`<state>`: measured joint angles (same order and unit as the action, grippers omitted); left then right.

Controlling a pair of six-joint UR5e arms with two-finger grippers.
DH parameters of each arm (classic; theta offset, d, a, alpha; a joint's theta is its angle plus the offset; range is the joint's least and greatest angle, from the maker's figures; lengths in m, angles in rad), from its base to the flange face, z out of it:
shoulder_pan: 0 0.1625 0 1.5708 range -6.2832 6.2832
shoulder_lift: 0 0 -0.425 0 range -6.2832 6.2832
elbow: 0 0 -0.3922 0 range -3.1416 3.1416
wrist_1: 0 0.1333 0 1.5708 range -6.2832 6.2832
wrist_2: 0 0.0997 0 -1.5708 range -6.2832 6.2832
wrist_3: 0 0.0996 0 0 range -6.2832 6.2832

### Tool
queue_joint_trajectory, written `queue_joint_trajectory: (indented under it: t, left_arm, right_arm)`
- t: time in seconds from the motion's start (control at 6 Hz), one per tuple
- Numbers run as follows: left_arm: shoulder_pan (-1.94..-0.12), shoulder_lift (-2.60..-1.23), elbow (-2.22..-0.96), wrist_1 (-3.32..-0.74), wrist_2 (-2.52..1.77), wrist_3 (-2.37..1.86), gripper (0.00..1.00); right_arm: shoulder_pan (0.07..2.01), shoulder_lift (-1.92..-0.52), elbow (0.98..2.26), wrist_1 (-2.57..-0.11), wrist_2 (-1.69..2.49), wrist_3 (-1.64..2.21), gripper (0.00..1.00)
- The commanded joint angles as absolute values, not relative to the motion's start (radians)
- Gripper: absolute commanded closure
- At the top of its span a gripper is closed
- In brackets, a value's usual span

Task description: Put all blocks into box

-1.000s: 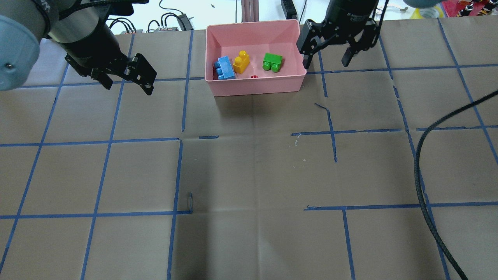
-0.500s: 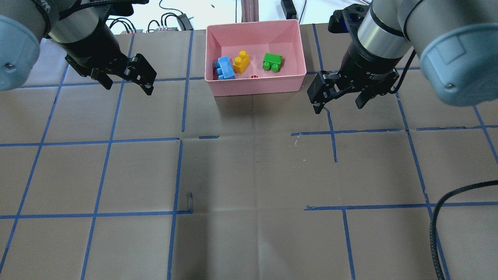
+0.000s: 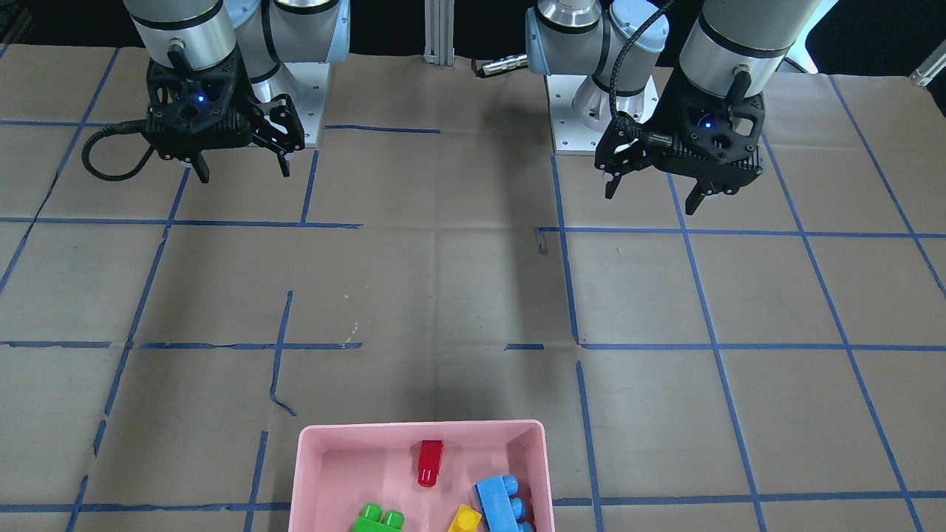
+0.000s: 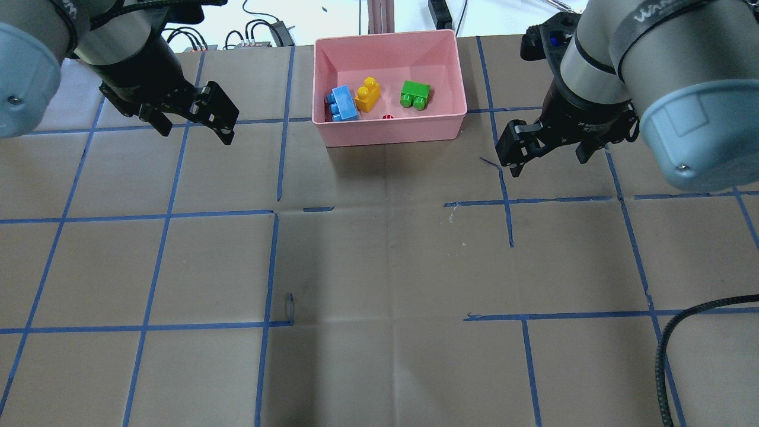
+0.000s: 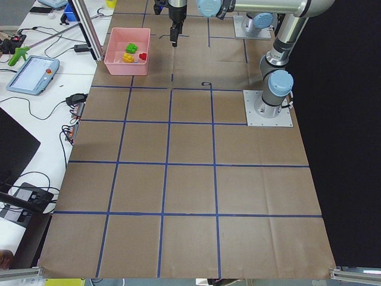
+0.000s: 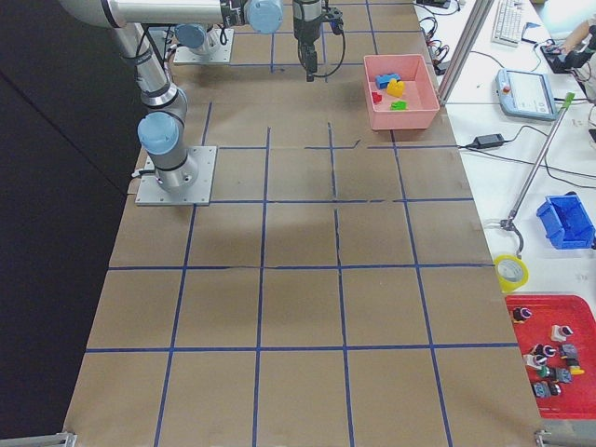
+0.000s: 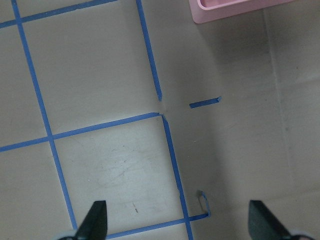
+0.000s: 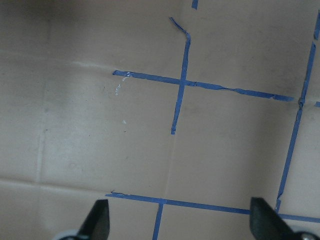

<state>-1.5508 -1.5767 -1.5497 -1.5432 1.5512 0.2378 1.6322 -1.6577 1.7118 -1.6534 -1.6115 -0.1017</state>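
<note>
The pink box stands at the table's far middle edge. In it lie the blue block, the yellow block, the green block and the small red block. The front-facing view shows the box with the red block and the blue block. My left gripper hangs open and empty to the left of the box. My right gripper hangs open and empty to the right of the box, nearer me. Both wrist views show bare paper between open fingers.
Brown paper with a blue tape grid covers the table. A black cable hangs at the near right. A corner of the box shows in the left wrist view. A bench with a tablet and cables runs along the table's far side.
My right arm has drawn back from beside the box's right wall, toward me and to the right, with its gripper still open. The left arm and the blocks have not moved.
</note>
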Motion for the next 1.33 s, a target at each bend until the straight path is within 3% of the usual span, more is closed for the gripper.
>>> queue_joint_trajectory:
  t: [0.0, 1.17]
  left_arm:
    - [-1.551, -1.575, -1.551, -1.543, 1.551, 0.238, 0.01]
    - [-1.549, -1.572, -1.557, -1.543, 1.549, 0.238, 0.01]
  right_arm:
    - [1.632, -1.660, 1.739, -1.641, -1.618, -0.097, 0.00]
    - [1.632, -1.661, 1.741, -1.649, -1.598, 0.034, 0.00]
